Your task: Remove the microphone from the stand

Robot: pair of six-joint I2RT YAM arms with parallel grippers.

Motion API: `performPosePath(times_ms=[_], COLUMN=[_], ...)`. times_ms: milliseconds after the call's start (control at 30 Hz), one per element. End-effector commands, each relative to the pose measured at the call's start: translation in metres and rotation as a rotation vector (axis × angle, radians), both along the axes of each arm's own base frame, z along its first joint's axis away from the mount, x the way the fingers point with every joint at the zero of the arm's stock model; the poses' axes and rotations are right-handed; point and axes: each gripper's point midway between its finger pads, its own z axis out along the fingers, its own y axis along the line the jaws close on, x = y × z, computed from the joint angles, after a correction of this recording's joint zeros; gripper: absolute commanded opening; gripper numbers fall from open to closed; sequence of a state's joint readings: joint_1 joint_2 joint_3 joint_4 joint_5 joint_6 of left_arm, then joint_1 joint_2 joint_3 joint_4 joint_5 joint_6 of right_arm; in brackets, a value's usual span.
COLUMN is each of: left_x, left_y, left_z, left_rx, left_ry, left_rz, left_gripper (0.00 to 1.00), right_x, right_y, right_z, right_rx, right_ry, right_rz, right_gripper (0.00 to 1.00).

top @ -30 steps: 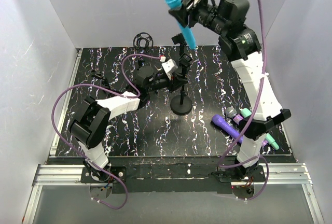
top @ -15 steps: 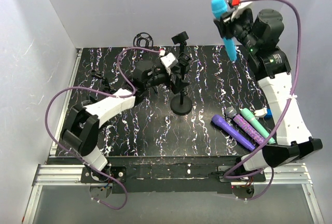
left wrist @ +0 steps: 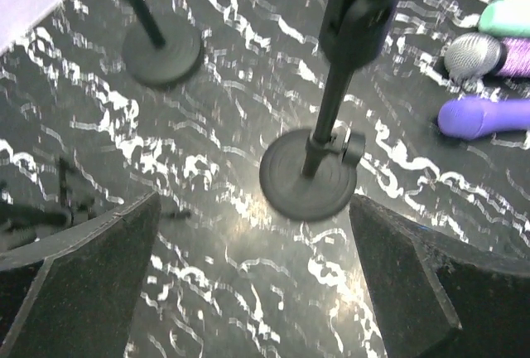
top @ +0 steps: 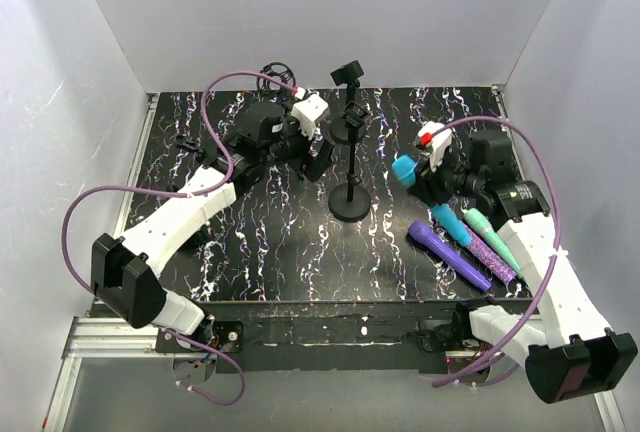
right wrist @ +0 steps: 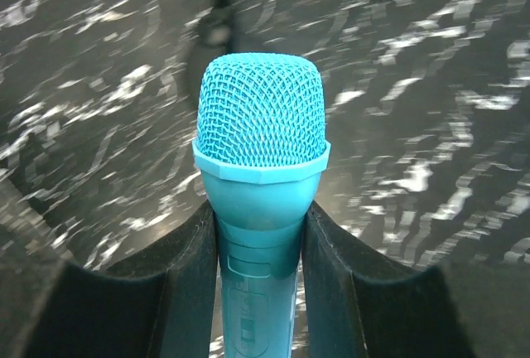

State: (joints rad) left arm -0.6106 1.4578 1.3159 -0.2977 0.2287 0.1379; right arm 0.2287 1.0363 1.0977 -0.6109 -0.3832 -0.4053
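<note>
The black microphone stand (top: pixel 350 204) stands upright mid-table with its clip (top: pixel 347 74) empty; its round base (left wrist: pixel 308 174) and pole show in the left wrist view. The blue microphone (top: pixel 405 170) is off the stand, low over the table to the stand's right, its tail toward the other microphones. My right gripper (top: pixel 436 190) is shut on its handle, just below the mesh head (right wrist: pixel 261 122), with a finger (right wrist: pixel 178 283) on each side. My left gripper (top: pixel 318 155) hangs open just left of the pole, its fingers (left wrist: pixel 91 283) wide apart around nothing.
A purple microphone (top: pixel 448 252), a glittery one with a grey head (top: pixel 482 247) and a teal one (top: pixel 502 244) lie at the right front. A second microphone stand sits behind the first, and a wire mount (top: pixel 275 77) sits at the back left. White walls enclose the table.
My right arm carried the blue microphone from high above the stand down to the right, near the lying microphones. My left gripper opened, let go of the pole and drew back left.
</note>
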Motion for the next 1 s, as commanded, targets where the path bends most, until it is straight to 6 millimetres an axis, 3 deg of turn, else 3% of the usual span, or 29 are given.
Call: performPosePath(times_ms=[0, 100, 233, 367, 533, 767, 967], left_x=[-0.021, -0.027, -0.027, -0.024, -0.031, -0.035, -0.028], left_y=[0.032, 0.027, 0.026, 0.039, 0.046, 0.039, 0.035], left_z=[0.002, 0.001, -0.001, -0.001, -0.019, -0.039, -0.047], left_rx=[0.074, 0.070, 0.143, 0.149, 0.166, 0.260, 0.273], left_ry=[0.026, 0.051, 0.119, 0.103, 0.111, 0.105, 0.096], left_rz=[0.055, 0.016, -0.008, 0.070, 0.074, -0.060, -0.072], left_gripper=[0.98, 0.98, 0.98, 0.98, 0.98, 0.98, 0.98], right_x=[-0.058, -0.071, -0.062, -0.058, -0.047, -0.029, -0.034], right_y=[0.041, 0.054, 0.056, 0.047, 0.027, 0.000, -0.017], right_z=[-0.035, -0.061, -0.098, -0.136, -0.167, -0.183, -0.200], right_rx=[0.102, 0.112, 0.113, 0.064, -0.018, -0.143, -0.251], right_ry=[0.192, 0.282, 0.412, 0.484, 0.462, 0.371, 0.336], right_rz=[0.255, 0.315, 0.227, 0.155, 0.010, -0.086, -0.057], right_gripper=[0.01, 0.01, 0.01, 0.01, 0.01, 0.02, 0.29])
